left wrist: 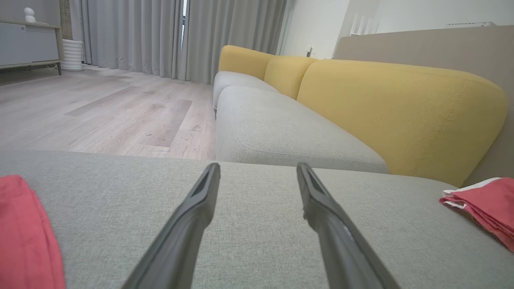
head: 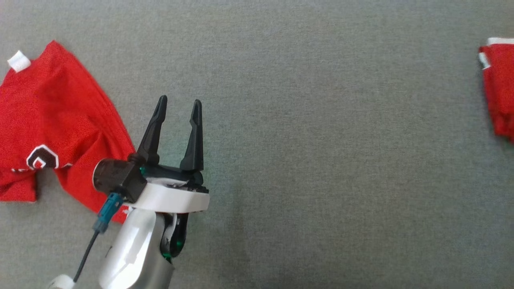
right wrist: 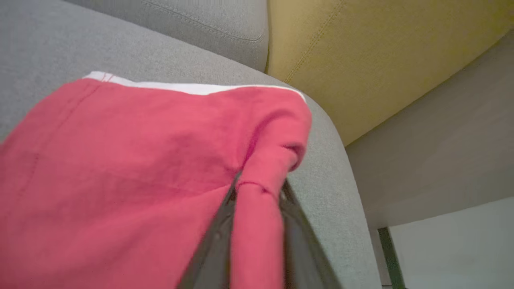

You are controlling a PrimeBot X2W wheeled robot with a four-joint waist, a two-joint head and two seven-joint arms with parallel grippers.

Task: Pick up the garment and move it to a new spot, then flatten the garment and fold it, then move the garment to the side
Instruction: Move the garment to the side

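Within the right hand (right wrist: pixel 259 188), bunched red garment (right wrist: pixel 120 168) hides both fingertips.

Right pincer (right wrist: pixel 257 186) fingertips hidden under garment (right wrist: pixel 120 160), red shirt (head: pixel 48 120) cut off left

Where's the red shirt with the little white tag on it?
In the head view, the red shirt lies crumpled at the far left of the grey cushion, right beside the left gripper, whose arm covers its lower corner.

Matt red cloth garment (right wrist: pixel 120 180), woven grey cushion (head: pixel 321 160)
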